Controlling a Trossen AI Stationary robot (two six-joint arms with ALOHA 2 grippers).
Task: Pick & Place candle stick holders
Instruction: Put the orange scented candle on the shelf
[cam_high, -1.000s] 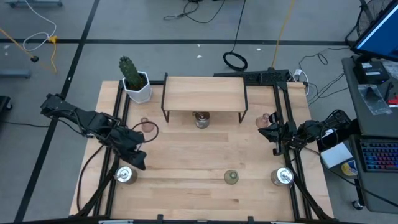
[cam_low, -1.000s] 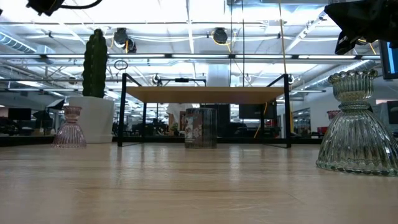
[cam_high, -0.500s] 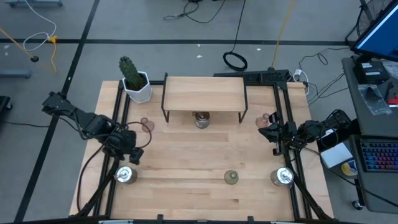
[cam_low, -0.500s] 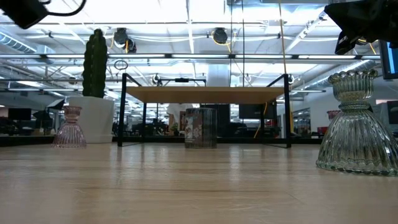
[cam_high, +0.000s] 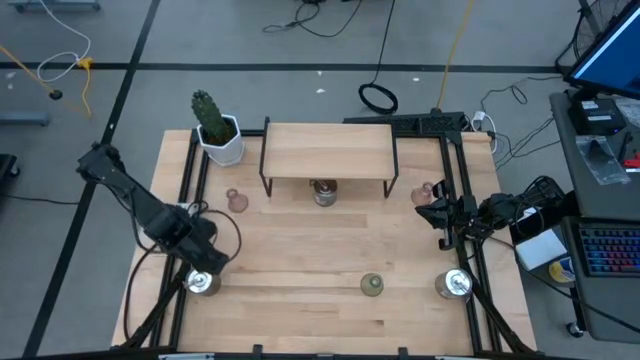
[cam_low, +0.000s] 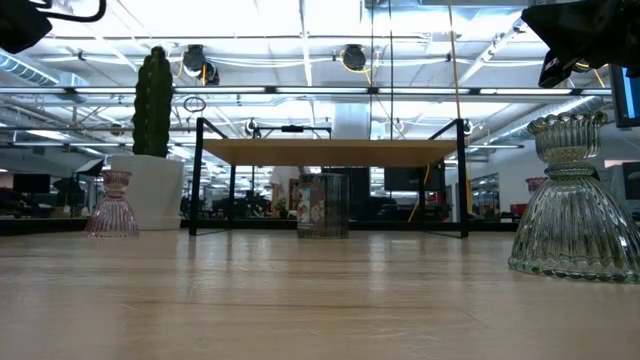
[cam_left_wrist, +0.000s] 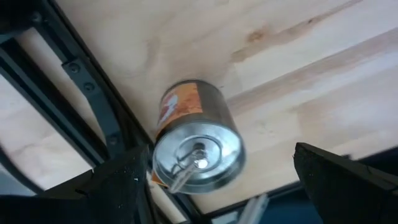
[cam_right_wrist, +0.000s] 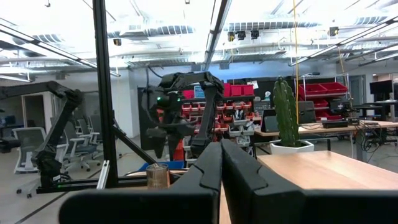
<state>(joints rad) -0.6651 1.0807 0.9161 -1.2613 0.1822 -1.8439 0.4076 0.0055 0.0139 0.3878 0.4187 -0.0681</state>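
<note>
A squat silvery holder (cam_high: 202, 284) stands upright on its base at the table's near left corner; it also shows from above in the left wrist view (cam_left_wrist: 196, 138). My left gripper (cam_high: 205, 262) hangs just above it, open, with one finger on either side (cam_left_wrist: 224, 186), touching nothing. Another silvery holder (cam_high: 323, 192) stands under the wooden shelf, and a third (cam_high: 454, 286) stands near right. A pinkish holder (cam_high: 237, 201) stands at far left, and another (cam_high: 425, 190) at far right. An olive-green holder (cam_high: 372, 286) stands near the front. My right gripper (cam_high: 430, 210) waits, shut and empty, at the right edge.
A wooden shelf on black legs (cam_high: 328, 150) stands at the far middle. A cactus in a white pot (cam_high: 216, 130) stands at the far left corner. Black frame rails (cam_high: 185, 200) run along both table sides. Bare wood lies in the table's middle.
My left gripper has gone toward the table's left edge, away from the left pinkish holder, and now hangs over the near left silvery holder. No holder has moved.
</note>
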